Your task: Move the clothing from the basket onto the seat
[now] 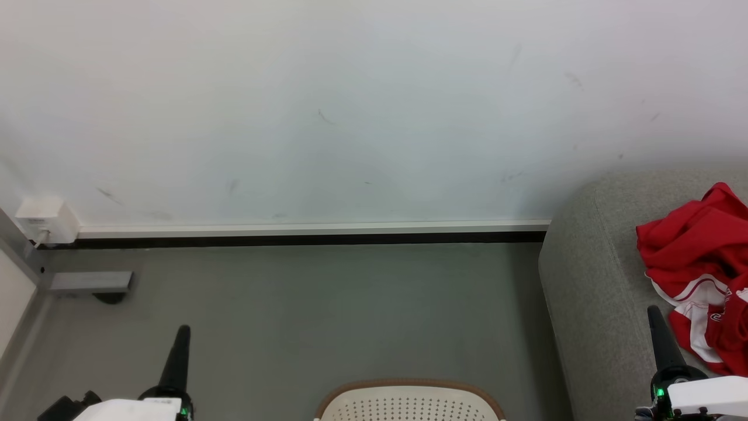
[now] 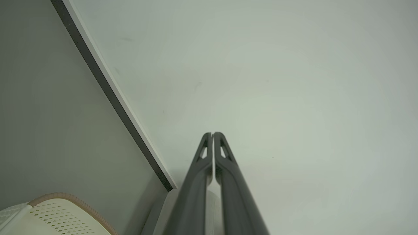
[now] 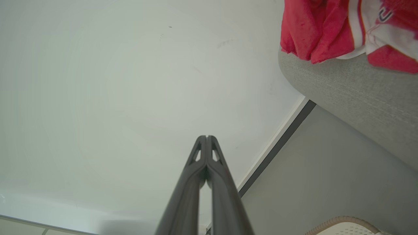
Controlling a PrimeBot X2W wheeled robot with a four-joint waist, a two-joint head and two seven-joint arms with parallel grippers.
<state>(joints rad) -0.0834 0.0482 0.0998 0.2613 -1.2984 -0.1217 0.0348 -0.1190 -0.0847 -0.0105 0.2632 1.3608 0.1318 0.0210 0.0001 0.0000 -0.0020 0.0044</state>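
Clothing (image 1: 695, 245) on one seat (image 1: 590, 280), one basket (image 1: 409, 403), two closed tools (image 1: 183, 330) (image 1: 653, 311)

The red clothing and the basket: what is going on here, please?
Nothing is being handled now. The clothing lies heaped on the grey seat, at the robot's right. The basket stands on the floor in front of the robot; its inside is out of sight. The left gripper and the right gripper are both shut, empty, pointing toward the wall.

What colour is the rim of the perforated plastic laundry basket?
Brown woven-look rim on the cream-white basket; head view shows it best.
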